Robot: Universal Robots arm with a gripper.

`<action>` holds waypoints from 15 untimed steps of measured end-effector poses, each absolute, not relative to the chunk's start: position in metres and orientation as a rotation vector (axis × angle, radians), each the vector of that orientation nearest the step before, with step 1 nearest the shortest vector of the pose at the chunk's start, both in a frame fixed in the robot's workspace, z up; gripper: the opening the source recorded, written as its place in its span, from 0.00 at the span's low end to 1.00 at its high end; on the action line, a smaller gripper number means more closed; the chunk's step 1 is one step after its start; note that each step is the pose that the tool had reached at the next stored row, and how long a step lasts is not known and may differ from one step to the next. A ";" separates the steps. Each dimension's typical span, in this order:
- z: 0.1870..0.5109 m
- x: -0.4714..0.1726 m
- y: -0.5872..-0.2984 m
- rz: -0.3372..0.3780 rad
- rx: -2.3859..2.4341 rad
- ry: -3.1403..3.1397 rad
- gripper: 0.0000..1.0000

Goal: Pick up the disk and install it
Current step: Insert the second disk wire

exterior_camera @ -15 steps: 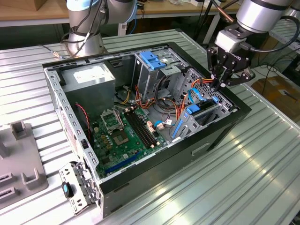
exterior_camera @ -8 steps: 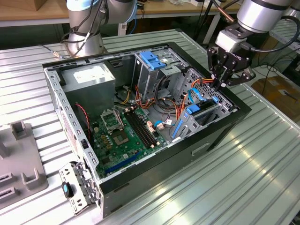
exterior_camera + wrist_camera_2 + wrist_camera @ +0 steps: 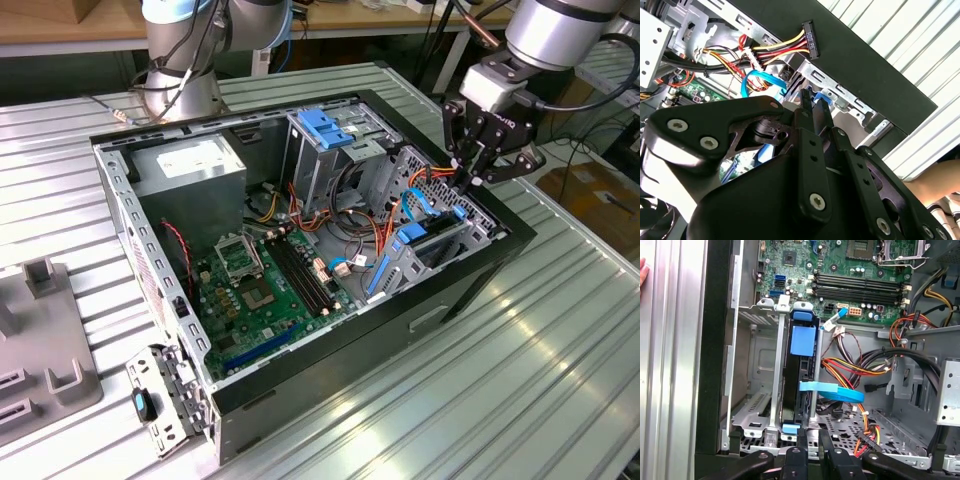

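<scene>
There was one open computer case [image 3: 470,290], with one motherboard [image 3: 250,300] and one power supply [image 3: 190,165]. The board had four memory slots [image 3: 860,287]. There was one disk [image 3: 802,340]

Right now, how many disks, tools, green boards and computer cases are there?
disk: 1
tool: 1
green board: 1
computer case: 1
Total: 4

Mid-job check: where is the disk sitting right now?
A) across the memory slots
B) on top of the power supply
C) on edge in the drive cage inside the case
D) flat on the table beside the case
C: in the first wrist view the disk stands on edge between the metal rails of the drive cage, with the gripper at one end of it.
</scene>
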State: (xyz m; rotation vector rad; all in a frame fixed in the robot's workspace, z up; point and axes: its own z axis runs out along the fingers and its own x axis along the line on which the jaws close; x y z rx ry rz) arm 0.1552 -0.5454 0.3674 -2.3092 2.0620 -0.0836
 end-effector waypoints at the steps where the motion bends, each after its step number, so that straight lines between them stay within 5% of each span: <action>1: 0.367 0.155 -0.545 -0.083 -2.313 2.058 0.24; 15: 0.367 0.157 -0.545 -0.079 -2.422 1.924 0.24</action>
